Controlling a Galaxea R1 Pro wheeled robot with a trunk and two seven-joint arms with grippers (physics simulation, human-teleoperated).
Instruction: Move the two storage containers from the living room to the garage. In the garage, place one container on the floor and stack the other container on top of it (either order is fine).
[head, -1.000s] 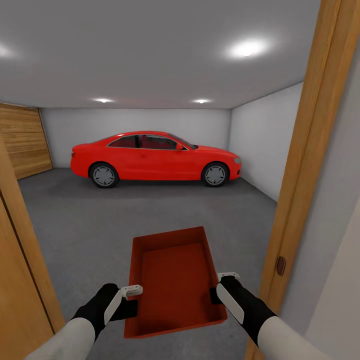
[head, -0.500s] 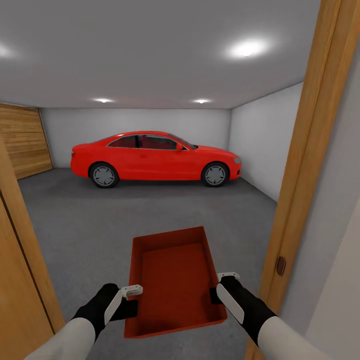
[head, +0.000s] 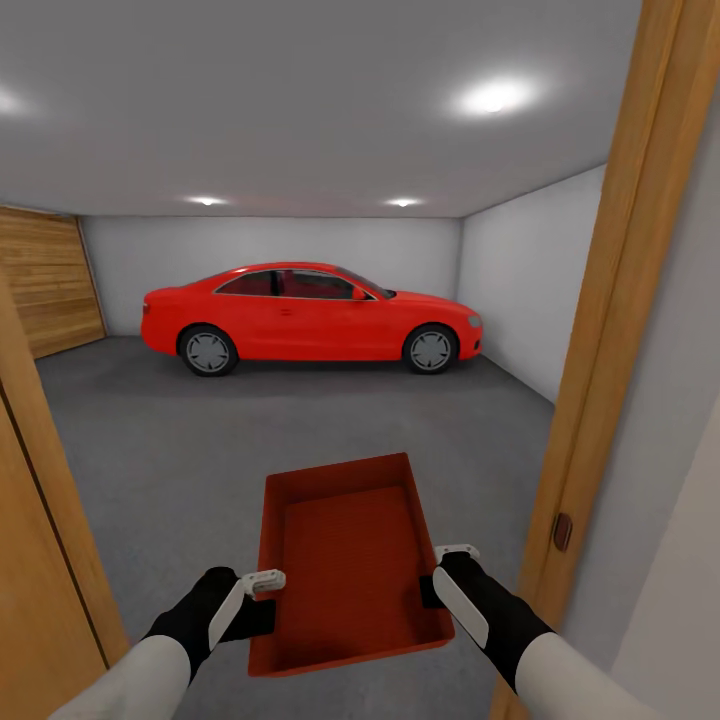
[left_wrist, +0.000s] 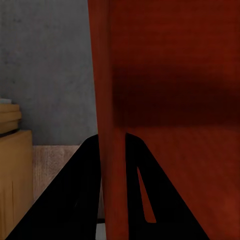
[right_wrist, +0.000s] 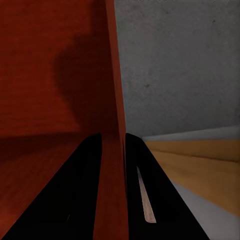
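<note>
I hold one orange-red storage container (head: 350, 560) level in front of me, in the doorway of the garage. My left gripper (head: 262, 590) is shut on its left wall, and the left wrist view shows that wall (left_wrist: 112, 150) pinched between the black fingers. My right gripper (head: 437, 572) is shut on the right wall, seen as a thin red wall (right_wrist: 114, 150) between its fingers. The bin is empty, with a ribbed bottom. Below and ahead spreads the garage's dark grey concrete floor (head: 200, 440).
Wooden door frame posts stand close at my left (head: 40, 520) and right (head: 620, 330). A red car (head: 310, 315) is parked across the back of the garage. A plank door (head: 45, 285) fills the left wall. A white wall (head: 530, 290) runs along the right.
</note>
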